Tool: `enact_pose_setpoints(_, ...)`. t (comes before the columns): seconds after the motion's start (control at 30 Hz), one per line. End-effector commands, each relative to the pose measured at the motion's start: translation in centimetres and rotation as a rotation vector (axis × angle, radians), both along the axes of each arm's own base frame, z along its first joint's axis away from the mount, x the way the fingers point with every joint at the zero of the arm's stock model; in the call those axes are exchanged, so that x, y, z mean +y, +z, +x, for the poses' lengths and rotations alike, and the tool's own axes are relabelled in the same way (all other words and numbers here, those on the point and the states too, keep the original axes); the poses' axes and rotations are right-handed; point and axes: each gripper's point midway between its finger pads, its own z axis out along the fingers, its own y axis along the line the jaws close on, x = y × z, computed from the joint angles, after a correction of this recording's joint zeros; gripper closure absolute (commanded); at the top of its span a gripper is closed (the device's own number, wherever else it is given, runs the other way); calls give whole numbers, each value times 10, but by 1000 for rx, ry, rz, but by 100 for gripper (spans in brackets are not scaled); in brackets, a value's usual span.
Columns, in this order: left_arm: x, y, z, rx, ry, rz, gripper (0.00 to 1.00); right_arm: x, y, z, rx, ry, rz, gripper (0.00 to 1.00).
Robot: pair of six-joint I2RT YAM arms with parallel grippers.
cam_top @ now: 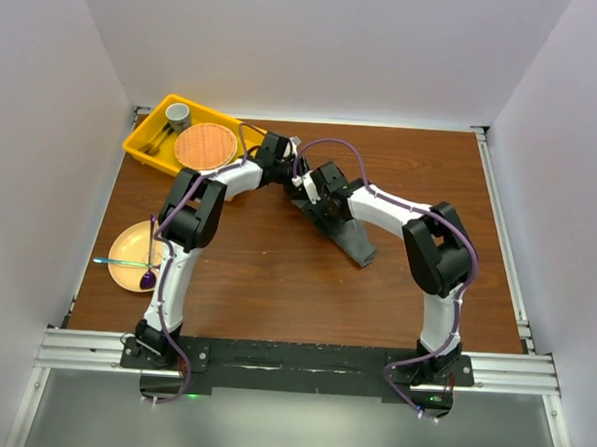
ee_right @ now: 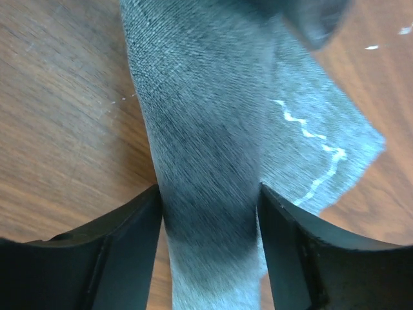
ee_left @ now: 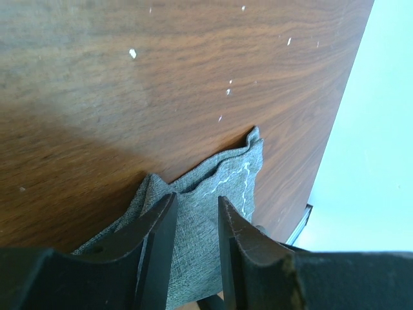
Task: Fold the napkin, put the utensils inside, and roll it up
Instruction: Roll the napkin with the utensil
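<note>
Already folded, by the look: napkin point(cam_top: 360, 249) in a narrow strip mid-frame on desk point(cam_top: 275, 292), left hand point(ee_left: 197, 205) opening at its cloth, right hand point(ee_right: 210, 194) straddling a strip, grip impossible to tell; next, likely letting go, leaving the napkin folded.

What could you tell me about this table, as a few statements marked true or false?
1. The napkin lies spread flat. False: it is folded into a narrow strip near the middle of the table.
2. A spoon rests on the pale plate. True.
3. The yellow tray holds a cup and a round wooden plate. True.
4. The spoon is wrapped inside the napkin. False: it lies on the pale plate, well apart from the napkin.
5. The napkin runs between the fingers of the right gripper. True.
</note>
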Motion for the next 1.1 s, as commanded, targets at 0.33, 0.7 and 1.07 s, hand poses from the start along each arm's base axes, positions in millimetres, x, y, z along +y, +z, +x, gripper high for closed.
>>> enact_pose_setpoints(0.33, 37, 112, 61, -248, 130, 91, 59, 9, -14, -14, 213, -103, 228, 83)
enact_pose_setpoints(0.7, 57, 158, 23, -311, 122, 57, 58, 34, -4, -42, 708, -267, 783, 95)
enact_pose_setpoints(1.07, -14, 108, -9, -203, -20, -94, 59, -9, -34, -34, 915, -379, 920, 91)
